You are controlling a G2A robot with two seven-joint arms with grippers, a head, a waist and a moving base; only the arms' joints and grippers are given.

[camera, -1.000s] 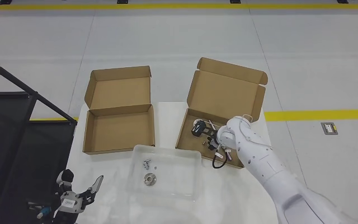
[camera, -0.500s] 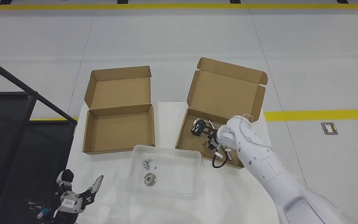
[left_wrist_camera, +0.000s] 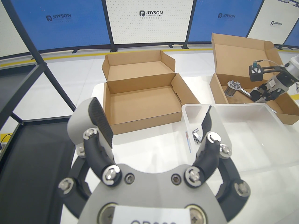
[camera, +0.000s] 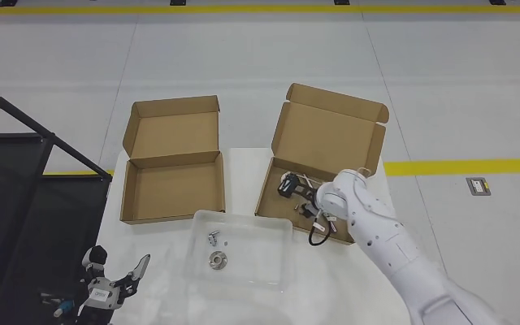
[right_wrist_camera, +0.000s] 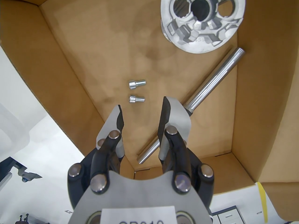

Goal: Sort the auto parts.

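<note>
The right gripper (right_wrist_camera: 142,113) hangs with jaws apart and empty inside the right cardboard box (right_wrist_camera: 70,71), right by two small bolts (right_wrist_camera: 137,83); a shiny rod (right_wrist_camera: 210,82) and a toothed metal hub (right_wrist_camera: 203,15) lie on the box floor nearby. The left gripper (left_wrist_camera: 151,116) is spread wide too, holding nothing, near the clear bin (left_wrist_camera: 233,105).

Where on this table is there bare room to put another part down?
The left brown cardboard box has a wholly bare floor. The clear plastic tub is free right of its few small metal parts. The right cardboard box is crowded: toothed metal wheel, steel rod, two bolts and the open right gripper.
</note>
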